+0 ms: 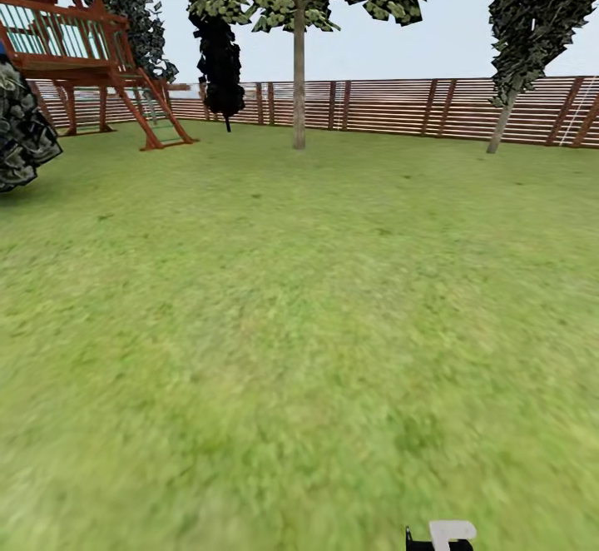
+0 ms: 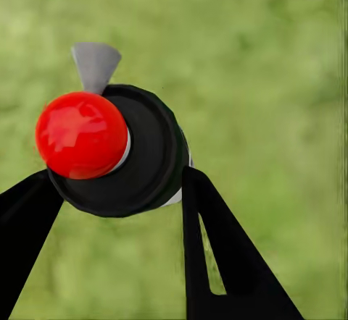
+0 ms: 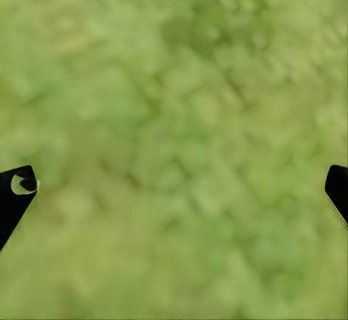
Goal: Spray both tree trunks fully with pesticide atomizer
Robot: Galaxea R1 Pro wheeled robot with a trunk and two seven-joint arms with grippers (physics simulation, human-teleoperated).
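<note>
Held between the left gripper's (image 2: 116, 190) two black fingers (image 2: 225, 262) is the pesticide atomizer (image 2: 123, 153): its dark round body is grasped from both sides, its red top (image 2: 81, 135) is turned toward the wrist camera, and a grey nozzle piece (image 2: 95, 63) is seen just beyond the top. Blurred green lawn (image 2: 275, 81) lies past the bottle. The right gripper's (image 3: 181, 190) fingers (image 3: 16, 193) are spread wide apart at opposite edges of its wrist view, with nothing between them but grass. In the head view, a small black and pale part (image 1: 441, 536) is seen at the bottom edge; what it belongs to cannot be told. Far ahead, a pale tree trunk (image 1: 299, 85) stands on the lawn before the brown slat fence (image 1: 391, 106), and a second, leaning trunk (image 1: 502, 122) stands well to its right. A red wooden play structure (image 1: 83, 60) stands at the far left.
</note>
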